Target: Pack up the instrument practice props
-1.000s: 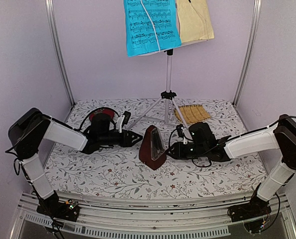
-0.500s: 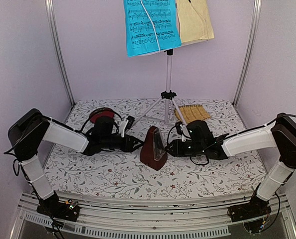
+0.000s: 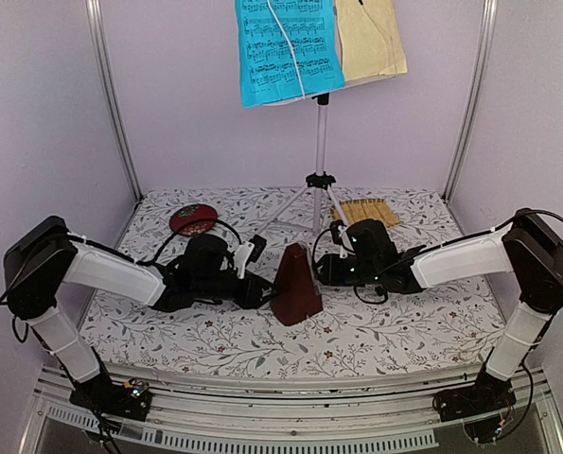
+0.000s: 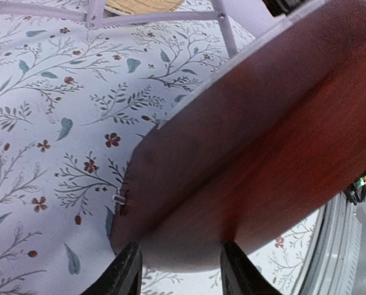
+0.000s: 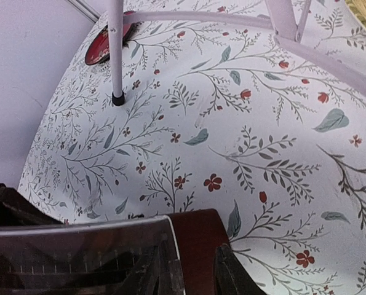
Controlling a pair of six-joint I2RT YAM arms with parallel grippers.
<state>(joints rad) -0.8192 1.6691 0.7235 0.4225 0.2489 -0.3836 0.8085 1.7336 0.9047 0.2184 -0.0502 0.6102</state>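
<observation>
Both arms have closed in on the metronome point(image 3: 295, 284), whose clear face has turned out of the top view. It stands at frame centre on the floral table point(image 3: 404, 331). Right gripper point(image 3: 325, 270) is at its right edge, jaws apart. Left gripper point(image 3: 260, 289): jaws apart, base just ahead, contact not discernible. Stand point(image 3: 320, 132) is upright, top centre, with the blue sheet point(image 3: 286, 47) and yellow sheet point(image 3: 371, 38) on it. Blue sheet: printed staves, no legible words.
</observation>
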